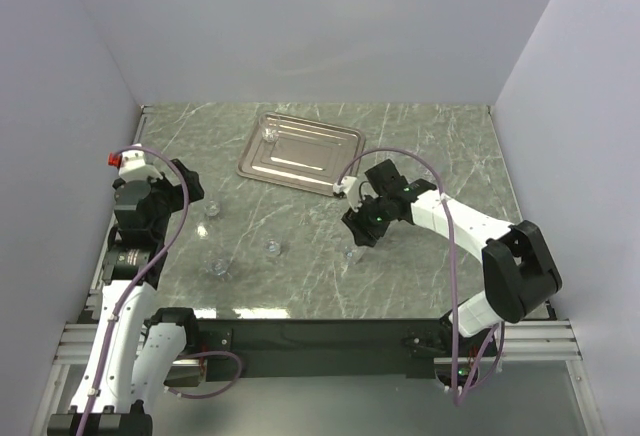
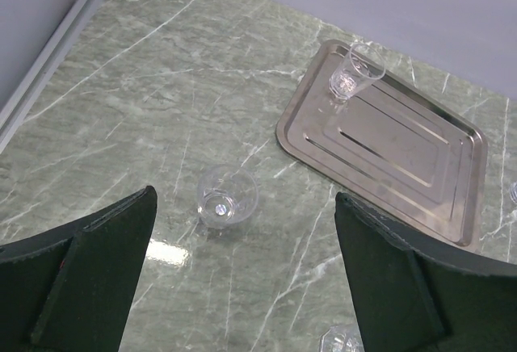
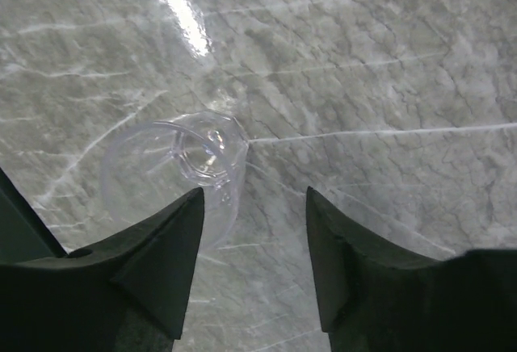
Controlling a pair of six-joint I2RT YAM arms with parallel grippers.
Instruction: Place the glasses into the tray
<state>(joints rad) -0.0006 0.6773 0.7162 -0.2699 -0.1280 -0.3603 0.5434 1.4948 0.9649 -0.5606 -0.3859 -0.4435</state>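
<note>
Right gripper [image 3: 254, 203], jaws apart, sits low near the tabletop [image 3: 388, 85] centre with a clear glass [image 3: 174, 174] just beside one finger, apparently lining up a grasp; left gripper [image 2: 245, 203], likewise apart, hovers over a second glass [image 2: 222, 194] toward the left edge; tray [image 2: 388, 138] by the far edge holds a third glass [image 2: 355, 73].

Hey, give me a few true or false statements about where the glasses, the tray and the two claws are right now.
1. One glass stands upright in the tray. True.
2. The left claw is shut on a glass. False: it is open and grips nothing.
3. The right claw is open, low over the marble table. True.
4. Every glass is in the tray. False: several sit out on the table, including another glass beside the right claw.
</note>
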